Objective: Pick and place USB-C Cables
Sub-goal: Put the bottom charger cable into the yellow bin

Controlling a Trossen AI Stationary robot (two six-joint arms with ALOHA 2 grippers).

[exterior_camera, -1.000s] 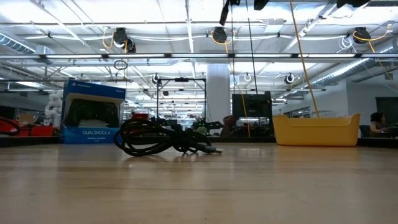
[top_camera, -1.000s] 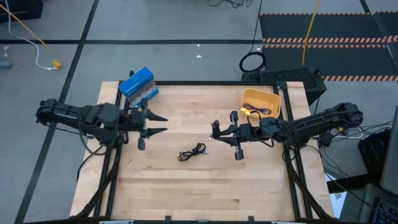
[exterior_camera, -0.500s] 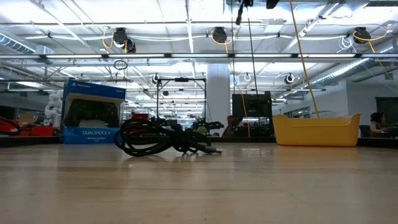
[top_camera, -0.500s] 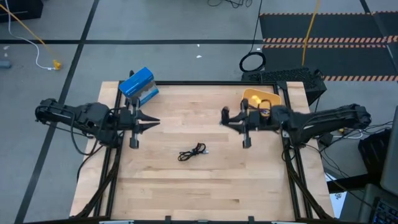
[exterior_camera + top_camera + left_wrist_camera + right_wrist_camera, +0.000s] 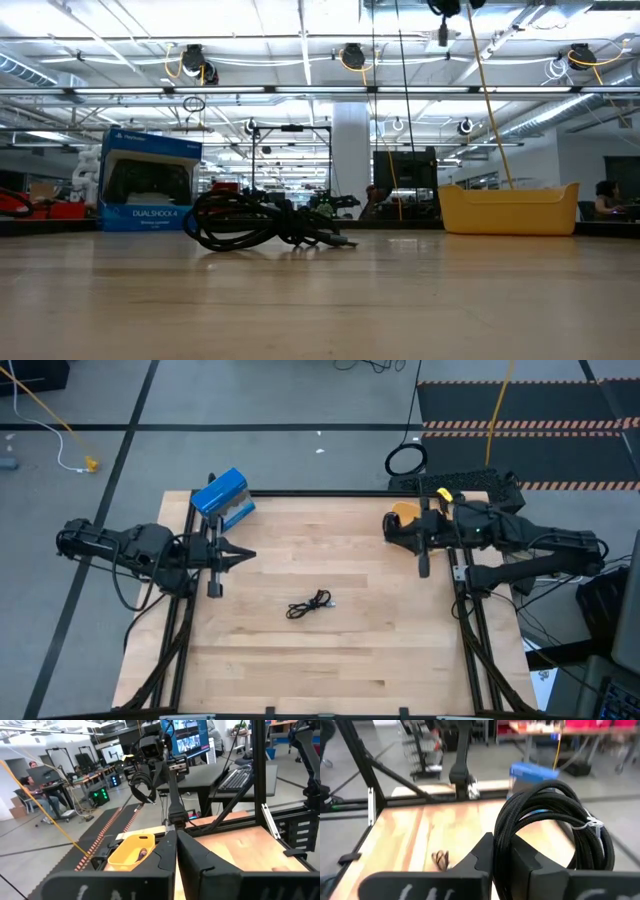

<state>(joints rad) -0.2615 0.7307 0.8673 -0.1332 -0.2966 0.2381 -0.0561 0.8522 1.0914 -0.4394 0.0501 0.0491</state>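
The table point(image 5: 380, 650) is pale wood with a soft grain, framed in black. On it a black cable point(image 5: 309, 604) lies coiled near the middle. Toward the table's far right corner sits a bright yellow bin point(image 5: 508, 209); at the far left corner stands a blue box point(image 5: 221, 497) with white lettering on its face. Both arms are dark, nearly black, and the right gripper point(image 5: 501, 851) carries a black braided cable coil point(image 5: 555, 827) bound with a pale tie. Beyond the table, the grey floor bears an orange-and-black striped strip point(image 5: 520, 425).
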